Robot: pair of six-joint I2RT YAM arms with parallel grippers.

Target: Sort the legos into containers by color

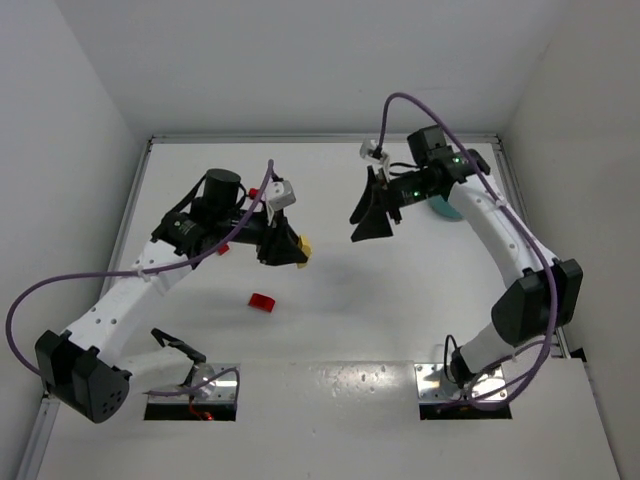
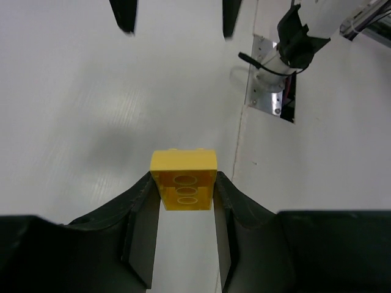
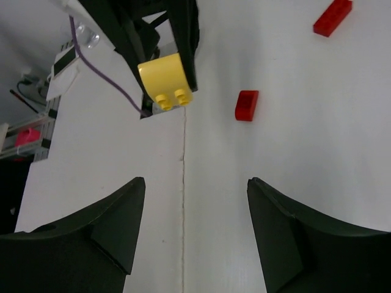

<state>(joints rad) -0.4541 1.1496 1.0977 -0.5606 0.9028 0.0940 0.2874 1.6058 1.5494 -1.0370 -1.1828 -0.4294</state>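
My left gripper is shut on a yellow lego and holds it above the table near the middle. In the left wrist view the yellow lego sits between the fingertips, hollow underside toward the camera. My right gripper is open and empty, facing the left one across a short gap. In the right wrist view its jaws stand wide apart, with the yellow lego ahead. A red lego lies on the table below the left gripper. The teal tub shows only as a sliver behind the right arm.
Another red lego lies behind the left arm. The right wrist view shows two red legos on the table. The right gripper's fingertips show at the top of the left wrist view. A table seam runs under the right gripper.
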